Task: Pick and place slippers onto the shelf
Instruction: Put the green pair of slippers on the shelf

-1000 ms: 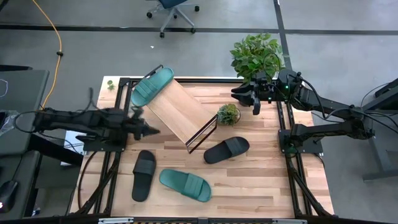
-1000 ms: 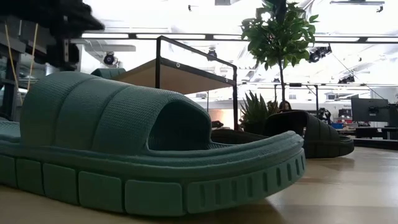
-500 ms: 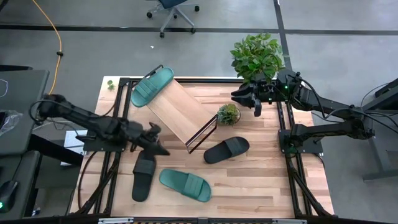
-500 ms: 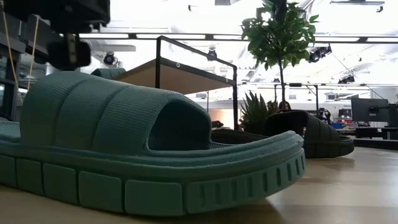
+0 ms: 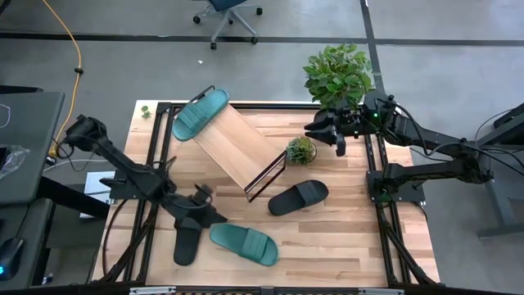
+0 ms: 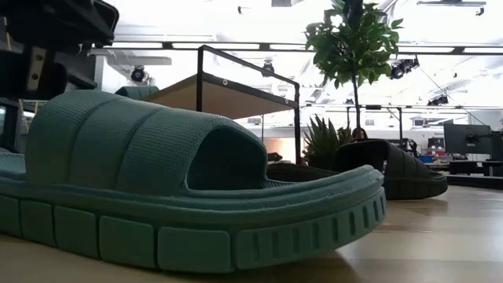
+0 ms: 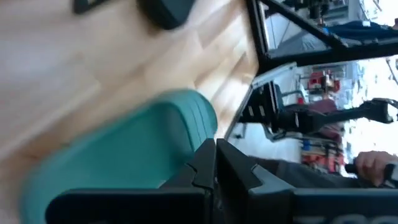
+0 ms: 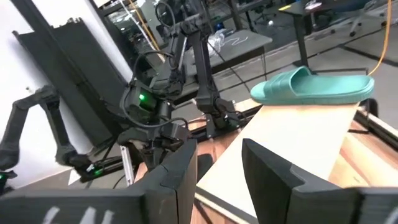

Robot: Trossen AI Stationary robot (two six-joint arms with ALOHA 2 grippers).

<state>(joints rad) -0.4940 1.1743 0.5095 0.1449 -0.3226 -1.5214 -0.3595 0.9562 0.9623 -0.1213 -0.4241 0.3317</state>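
High view: left end effector (image 5: 211, 215) is hanging clenched on nothing, low over the worktop (image 5: 344, 238), btwn the black slipper (image 5: 189, 231) on its left side and the teal slipper (image 5: 244, 243) at the front. Risk: w/ fingers shut it's likely pushing a slipper instead of taking it, or skidding one off the front edge. A 2nd black slipper (image 5: 298, 197) is lying mid-worktop near the small plant (image 5: 300, 150). Another teal one (image 5: 199, 115) is already sitting at the top end of the slanted shelf (image 5: 237, 147), partly overhanging; a bump to the shelf could be enough to slide it. Right end effector (image 5: 337, 131) is waiting at the back right, released, empty.

Low view: teal slipper (image 6: 181, 189) is filling the frame, ribbed wide strap, chunky grooved sole, flat on the wood. Black one (image 6: 389, 177) is sitting behind it.

Left wrist view: fingers (image 7: 214, 168) are pressing together right over the teal slipper (image 7: 124, 149), blurred; contact can't be judged.

Right wrist view: fingers (image 8: 180, 168) are standing apart, looking at the shelf (image 8: 292, 137) w/ the teal slipper (image 8: 314, 87) on its far end.
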